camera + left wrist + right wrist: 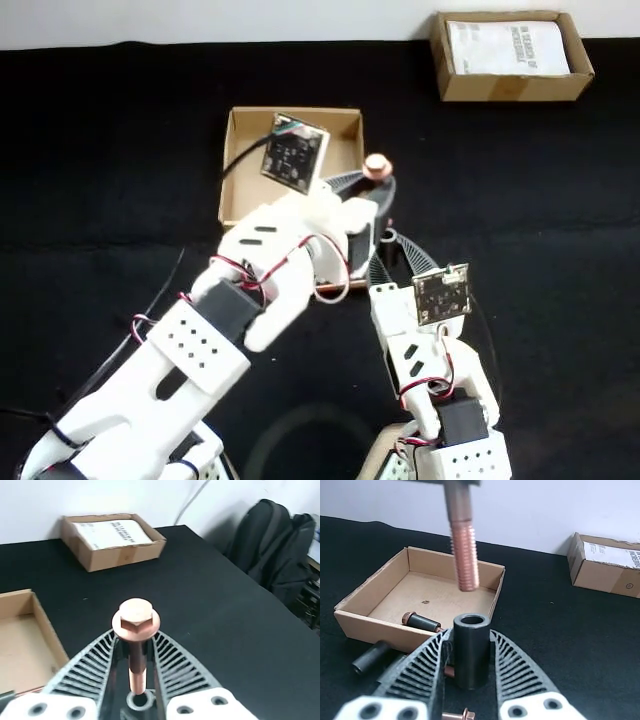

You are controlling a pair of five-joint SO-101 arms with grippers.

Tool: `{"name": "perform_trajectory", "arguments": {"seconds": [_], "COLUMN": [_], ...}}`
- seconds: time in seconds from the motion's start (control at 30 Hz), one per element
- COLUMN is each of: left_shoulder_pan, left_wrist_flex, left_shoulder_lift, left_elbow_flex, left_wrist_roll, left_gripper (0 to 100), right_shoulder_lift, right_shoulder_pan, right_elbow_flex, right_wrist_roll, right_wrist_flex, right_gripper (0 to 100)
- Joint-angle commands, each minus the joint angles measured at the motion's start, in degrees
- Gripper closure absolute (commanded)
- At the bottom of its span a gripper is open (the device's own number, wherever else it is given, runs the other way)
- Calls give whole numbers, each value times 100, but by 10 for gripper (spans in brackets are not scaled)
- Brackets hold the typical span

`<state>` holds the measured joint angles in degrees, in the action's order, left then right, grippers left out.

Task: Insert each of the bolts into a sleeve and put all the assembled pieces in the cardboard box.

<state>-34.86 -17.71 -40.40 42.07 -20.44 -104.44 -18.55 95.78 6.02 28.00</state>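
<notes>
Bolt is gripped head-up in my left claw. Its threaded end hangs just above the sleeve and does not touch it. My right claw is closed on that sleeve, holding it upright near the cardboard box. One assembled piece lies inside the box. A spare sleeve lies on the desk.
</notes>
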Motion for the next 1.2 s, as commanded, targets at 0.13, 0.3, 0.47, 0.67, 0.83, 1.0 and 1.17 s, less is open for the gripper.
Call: {"name": "perform_trajectory", "arguments": {"seconds": [0.13,0.3,0.47,0.67,0.83,1.0,1.17], "left_shoulder_pan": [-101,-127,-163,-374,-382,-418,-514], "left_wrist_flex": [18,18,26,0,-105,-1371,-3218], "left_shoulder_lift": [426,488,514,479,470,233,-365], "left_elbow_flex": [-215,-215,75,549,690,198,-558], "left_wrist_roll": [-44,-44,-44,-35,-44,-18,9], "left_gripper": [991,991,991,986,787,699,699], "right_shoulder_lift": [-57,-57,-57,-57,-57,-57,-48], "right_shoulder_pan": [-40,-31,-31,-4,-4,4,154], "right_elbow_flex": [708,690,690,681,558,435,321], "right_wrist_roll": [-44,-44,-35,-35,-35,-18,-35], "right_wrist_flex": [-154,-154,-154,-154,-145,-145,-154], "right_gripper": [991,991,991,991,991,991,991]}}
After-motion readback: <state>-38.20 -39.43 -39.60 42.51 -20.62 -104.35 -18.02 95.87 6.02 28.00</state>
